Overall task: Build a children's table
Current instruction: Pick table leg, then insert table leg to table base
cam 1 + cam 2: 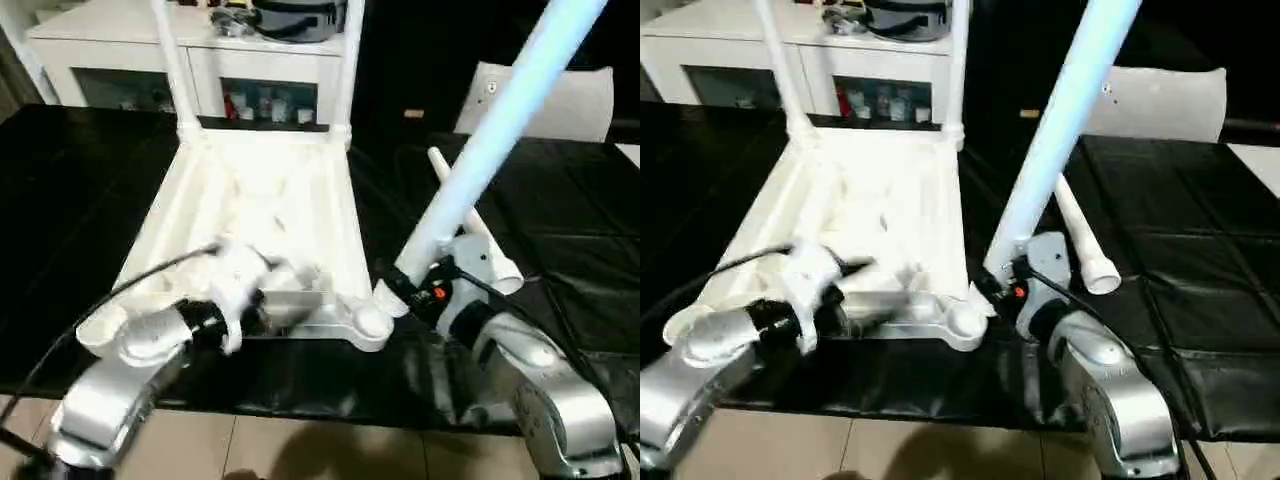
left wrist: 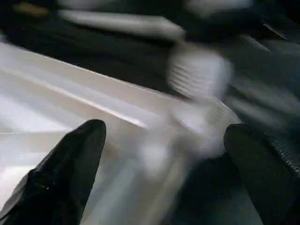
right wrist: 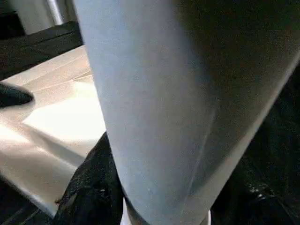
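The white tabletop [image 1: 270, 200] lies upside down on the black work table. Two legs stand upright in its far corner sockets, one on the left [image 1: 172, 60] and one on the right [image 1: 350, 60]. My right gripper [image 1: 415, 285] is shut on a third leg [image 1: 500, 130], which tilts up to the right. Its lower end hangs just beside the near right socket [image 1: 370, 322]. A fourth leg [image 1: 1080, 235] lies on the table behind my right gripper. My left gripper [image 2: 164, 159] is open over the tabletop's near edge, its fingers [image 2: 70, 164] spread wide and the held leg's ribbed end [image 2: 199, 72] beyond them.
A white cabinet [image 1: 120, 60] with glass doors stands behind the table, with dark items on top. A white panel [image 1: 560, 100] leans at the back right. The table's front edge runs just below the tabletop, with tiled floor [image 1: 300, 450] beneath. A black cable [image 1: 120, 290] loops over my left forearm.
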`<state>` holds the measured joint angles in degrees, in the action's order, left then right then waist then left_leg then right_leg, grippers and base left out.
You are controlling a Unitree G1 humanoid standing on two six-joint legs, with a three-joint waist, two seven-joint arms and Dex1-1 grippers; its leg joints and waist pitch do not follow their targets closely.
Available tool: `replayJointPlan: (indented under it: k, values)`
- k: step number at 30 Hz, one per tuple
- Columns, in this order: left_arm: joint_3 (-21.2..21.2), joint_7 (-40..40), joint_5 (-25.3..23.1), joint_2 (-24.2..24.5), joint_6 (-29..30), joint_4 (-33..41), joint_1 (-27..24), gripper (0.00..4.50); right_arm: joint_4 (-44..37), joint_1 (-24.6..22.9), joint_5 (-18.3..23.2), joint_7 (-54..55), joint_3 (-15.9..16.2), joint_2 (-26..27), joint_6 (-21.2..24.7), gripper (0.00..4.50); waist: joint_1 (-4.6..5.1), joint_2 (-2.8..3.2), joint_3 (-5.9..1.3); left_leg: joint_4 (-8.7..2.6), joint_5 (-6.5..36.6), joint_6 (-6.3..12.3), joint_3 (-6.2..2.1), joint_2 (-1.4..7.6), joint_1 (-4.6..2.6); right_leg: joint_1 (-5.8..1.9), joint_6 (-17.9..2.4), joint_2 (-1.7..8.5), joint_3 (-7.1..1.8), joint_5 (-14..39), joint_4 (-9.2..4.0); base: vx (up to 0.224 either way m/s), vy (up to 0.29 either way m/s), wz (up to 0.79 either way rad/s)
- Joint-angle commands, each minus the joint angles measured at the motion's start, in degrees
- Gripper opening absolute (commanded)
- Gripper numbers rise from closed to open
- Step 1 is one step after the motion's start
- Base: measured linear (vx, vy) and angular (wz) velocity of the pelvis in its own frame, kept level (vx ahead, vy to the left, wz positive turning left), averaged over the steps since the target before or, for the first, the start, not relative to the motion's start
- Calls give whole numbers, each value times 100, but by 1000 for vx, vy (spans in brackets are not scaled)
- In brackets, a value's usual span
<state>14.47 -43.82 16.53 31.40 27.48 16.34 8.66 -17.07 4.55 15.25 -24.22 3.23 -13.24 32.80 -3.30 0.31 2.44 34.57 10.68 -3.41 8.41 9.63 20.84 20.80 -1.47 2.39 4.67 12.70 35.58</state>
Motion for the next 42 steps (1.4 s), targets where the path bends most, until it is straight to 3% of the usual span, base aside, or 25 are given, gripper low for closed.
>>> replayJointPlan:
  k: [1, 3, 4, 6, 7, 9, 10, 16, 19, 20, 22, 25, 27, 34, 36, 39, 42]
  values:
    - [304, -633, -165, 152, -240, -412, 253, 433, 88, 71, 55, -153, 12, -118, -141, 191, 31, -2, -245, -512, 1703, -119, -138, 344, -74, -132, -570, 575, -399, 1693, -518, 0, 0, 0]
    - [396, -743, -341, 140, -477, -724, 426, 416, 120, 78, 68, -209, 19, -165, -169, 191, 10, 23, -246, -492, 1560, -71, -103, 323, -80, -111, -587, 579, -433, 1649, -529, 0, 0, 0]
    - [403, -743, -380, 104, -540, -839, 487, 412, 127, 79, 71, -219, 18, -174, -177, 191, 4, 23, -263, -487, 1377, -71, -102, 329, -46, -150, -641, 590, -436, 1425, -494, 0, 0, 0]
    - [560, -889, -551, 142, -616, -1211, 739, 402, 167, 93, 63, -247, -3, -185, -211, 191, -5, 37, -280, -477, 1186, -46, -95, 344, -44, -160, -734, 597, -434, 1093, -457, 0, 0, 0]
    - [615, -934, -599, 165, -607, -1315, 812, 377, 177, 95, 61, -257, -8, -187, -220, 191, -6, 33, -279, -458, 1188, -27, -76, 327, -63, -151, -733, 591, -442, 1107, -466, 0, 0, 0]
    - [694, -958, -669, 173, -639, -1537, 960, 377, 179, 92, 42, -242, -18, -184, -220, 191, -13, 63, -282, -455, 1086, -20, -77, 329, -41, -172, -784, 598, -440, 985, -453, 0, 0, 0]
    - [681, -942, -625, 57, -510, -1736, 1082, 356, 192, 97, 55, -243, -20, -187, -228, 191, -10, 41, -284, -444, 1111, -15, -61, 320, -52, -166, -788, 587, -440, 1029, -462, 0, 0, 0]
    - [623, -1077, -384, -286, -143, -2040, 1318, 323, 122, 45, -65, -93, 28, -166, -239, 191, -19, 40, -270, -445, 1177, -23, -52, 343, -62, -161, -868, 609, -442, 1264, -487, 0, 0, 0]
    - [712, -1221, -397, -259, -115, -2108, 1393, 311, 86, -14, -119, -48, 51, -155, -298, 191, -22, 37, -260, -450, 1259, -12, -53, 343, -64, -150, -809, 609, -446, 1498, -515, 0, 0, 0]
    - [752, -1281, -419, -242, -113, -2132, 1417, 282, 83, -30, -120, -60, 57, -155, -329, 191, -21, 46, -259, -454, 1312, -18, -59, 341, -71, -145, -770, 600, -444, 1580, -520, 0, 0, 0]
    - [798, -1361, -463, -233, -109, -2162, 1448, 282, 70, -58, -113, -84, 63, -165, -368, 191, -21, 47, -263, -459, 1345, -27, -63, 345, -71, -146, -743, 604, -444, 1602, -527, 0, 0, 0]
    - [942, -1537, -618, -134, -143, -2206, 1516, 240, 19, -99, 10, -167, 1, -170, -379, 191, -22, 70, -257, -466, 1393, -32, -71, 351, -73, -145, -768, 611, -446, 1617, -525, 0, 0, 0]
    - [1039, -1588, -772, -63, -186, -2263, 1561, 235, -14, -127, 112, -157, -60, -145, -344, 191, -19, 70, -259, -471, 1408, -27, -74, 352, -76, -146, -756, 604, -449, 1601, -527, 0, 0, 0]
    - [1103, -1639, -929, -46, -347, -2497, 1690, 187, -8, -141, 125, -139, -43, -131, -348, 191, -21, 86, -257, -469, 1446, -36, -73, 350, -82, -139, -797, 605, -447, 1609, -539, 0, 0, 0]
    - [1103, -1657, -949, -46, -362, -2537, 1721, 150, -13, -144, 127, -148, -33, -116, -353, 191, -21, 85, -253, -479, 1469, -47, -79, 358, -78, -142, -823, 611, -445, 1595, -529, 0, 0, 0]
    - [1076, -1696, -949, -66, -367, -2554, 1742, 150, -22, -156, 144, -145, -7, -125, -360, 191, -23, 92, -257, -473, 1428, -44, -77, 359, -72, -148, -851, 621, -450, 1533, -523, 0, 0, 0]
    - [1066, -1733, -968, -85, -398, -2589, 1767, 110, -32, -171, 142, -161, 33, -141, -371, 191, -25, 86, -257, -472, 1386, -27, -71, 358, -66, -153, -853, 619, -452, 1476, -522, 0, 0, 0]
